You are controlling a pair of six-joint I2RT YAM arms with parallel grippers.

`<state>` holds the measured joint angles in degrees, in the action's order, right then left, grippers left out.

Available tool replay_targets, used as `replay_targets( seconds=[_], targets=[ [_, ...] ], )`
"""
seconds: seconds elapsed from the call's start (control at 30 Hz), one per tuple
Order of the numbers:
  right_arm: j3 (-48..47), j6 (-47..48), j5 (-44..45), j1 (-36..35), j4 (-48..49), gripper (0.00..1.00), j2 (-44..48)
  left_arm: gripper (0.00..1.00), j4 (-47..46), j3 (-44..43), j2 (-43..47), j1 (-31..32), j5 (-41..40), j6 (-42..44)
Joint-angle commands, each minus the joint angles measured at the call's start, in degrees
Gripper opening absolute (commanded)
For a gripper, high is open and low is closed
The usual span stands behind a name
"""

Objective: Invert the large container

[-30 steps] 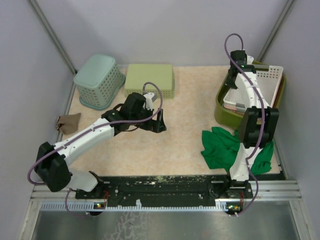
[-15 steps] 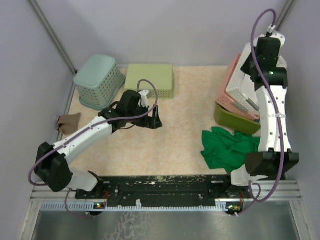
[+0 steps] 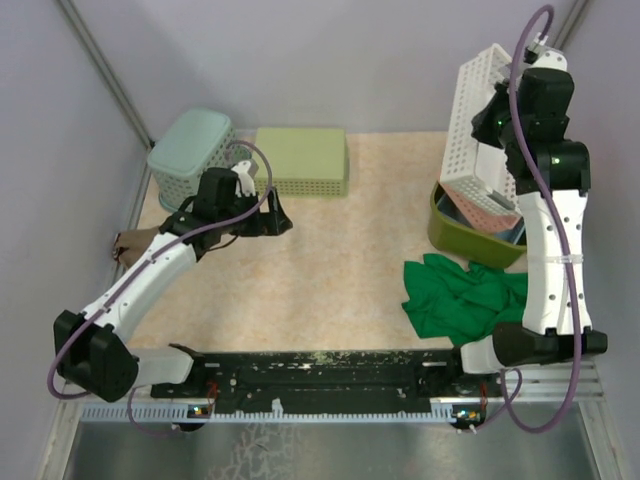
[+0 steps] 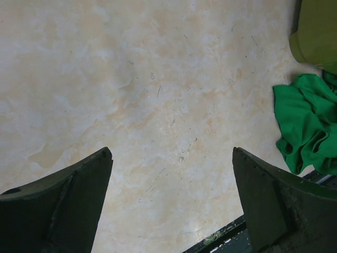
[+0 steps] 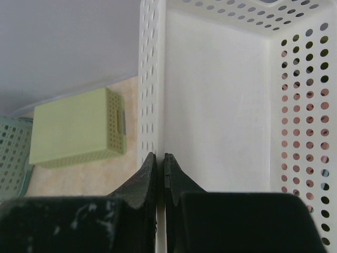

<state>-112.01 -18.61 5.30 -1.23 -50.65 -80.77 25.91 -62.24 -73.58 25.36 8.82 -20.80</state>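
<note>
The large container [image 3: 452, 232], a dark olive-green tub, stands upright at the table's right edge; its corner also shows in the left wrist view [image 4: 318, 32]. A pink basket [image 3: 480, 212] lies tilted inside it. My right gripper [image 3: 494, 122] is raised above the tub and is shut on the side wall of a white perforated basket [image 3: 476, 112], which hangs on edge. In the right wrist view the jaws [image 5: 161, 156] pinch that white wall [image 5: 216, 105]. My left gripper [image 3: 278, 216] hovers open over bare tabletop [image 4: 171, 152], holding nothing.
A green cloth [image 3: 462, 294] lies crumpled in front of the tub, also in the left wrist view [image 4: 307, 124]. An upturned pale yellow-green basket [image 3: 300, 160] and a mint basket [image 3: 194, 160] stand at the back left. A brown rag [image 3: 136, 244] lies by the left wall.
My right arm has lifted the white basket out of the tub and tipped it on edge; the pink basket has dropped back into the tub. My left arm has drawn back to the left.
</note>
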Motion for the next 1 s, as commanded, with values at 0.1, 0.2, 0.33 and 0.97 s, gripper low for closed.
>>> replay_targets(
  seconds=[0.1,0.2,0.33,0.97],
  targets=[
    [-14.69,3.71,-1.06,-13.48,-1.55,0.0,-1.8,1.0,-0.46,-0.13,1.48,-5.3,4.43,-2.79],
    [-17.14,1.98,-3.78,-21.8,-1.88,0.0,-3.91,1.0,0.75,-0.54,2.19,-9.17,5.4,-4.01],
    [-13.99,-2.38,-10.23,-30.39,2.25,0.0,-5.83,1.0,4.98,-3.24,4.91,-14.41,4.61,-6.38],
    [30.04,-39.71,-41.06,-37.27,53.17,0.0,-6.49,1.0,10.61,-3.05,15.4,-20.62,-8.74,-17.0]
  ],
)
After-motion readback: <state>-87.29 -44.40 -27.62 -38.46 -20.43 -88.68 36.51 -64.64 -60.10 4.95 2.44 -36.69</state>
